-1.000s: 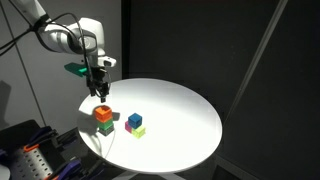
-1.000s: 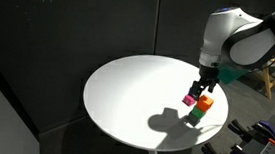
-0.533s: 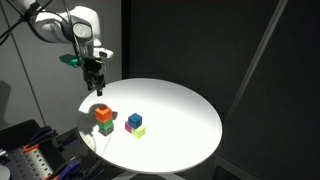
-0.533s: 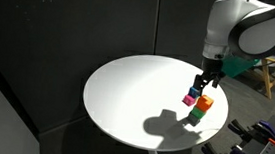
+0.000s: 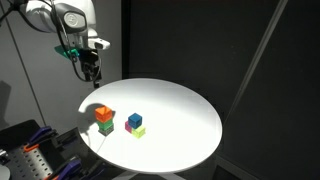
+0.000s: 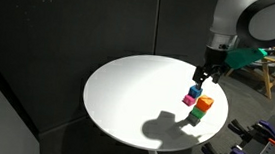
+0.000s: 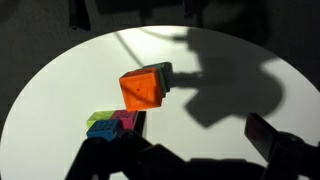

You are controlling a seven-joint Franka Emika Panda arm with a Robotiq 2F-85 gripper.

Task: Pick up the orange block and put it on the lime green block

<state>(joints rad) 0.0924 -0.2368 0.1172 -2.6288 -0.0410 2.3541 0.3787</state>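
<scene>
While orange block [image 5: 104,113] sits atop saturated green block [image 5: 106,128], arm [image 5: 62,18] hangs high; gripper [image 5: 91,75] points down, open, empty.

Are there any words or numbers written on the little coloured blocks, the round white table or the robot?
None: the small orange cube, the saturated green cube under it, the round white table and the black robot gripper show no letters, numbers or signs that can be read.

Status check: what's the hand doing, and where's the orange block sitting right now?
Hand open, empty, high above the orange block. Orange block sits on top of the saturated green block. Nothing in the way.
</scene>
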